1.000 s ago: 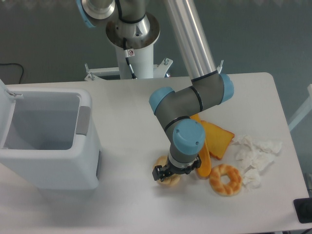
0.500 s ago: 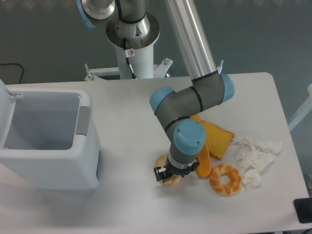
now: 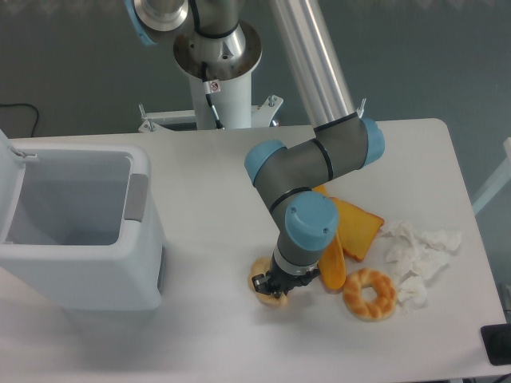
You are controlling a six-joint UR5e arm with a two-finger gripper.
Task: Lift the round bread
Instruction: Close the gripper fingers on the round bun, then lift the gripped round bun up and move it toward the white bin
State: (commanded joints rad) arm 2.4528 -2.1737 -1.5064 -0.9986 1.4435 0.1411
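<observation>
The round bread point(image 3: 260, 270), a small pale-tan bun, lies on the white table point(image 3: 207, 183) near the front, mostly covered by my wrist. My gripper point(image 3: 271, 289) points straight down onto it, and its dark fingers sit close against the bun's sides, so it looks shut on the bread. The bun still seems to rest on the table. The fingertips are hard to make out under the wrist.
A golden ring bagel point(image 3: 370, 294) lies just right of the gripper, with a long orange baguette point(image 3: 333, 262) and an orange toast slice point(image 3: 359, 227) behind it. Crumpled white paper point(image 3: 417, 251) is at the right. A large white open bin point(image 3: 76, 227) stands at the left.
The gripper has sunk slightly and shifted a little left over the bun. Its dark fingers look narrower than a second ago, drawn in around the bread.
</observation>
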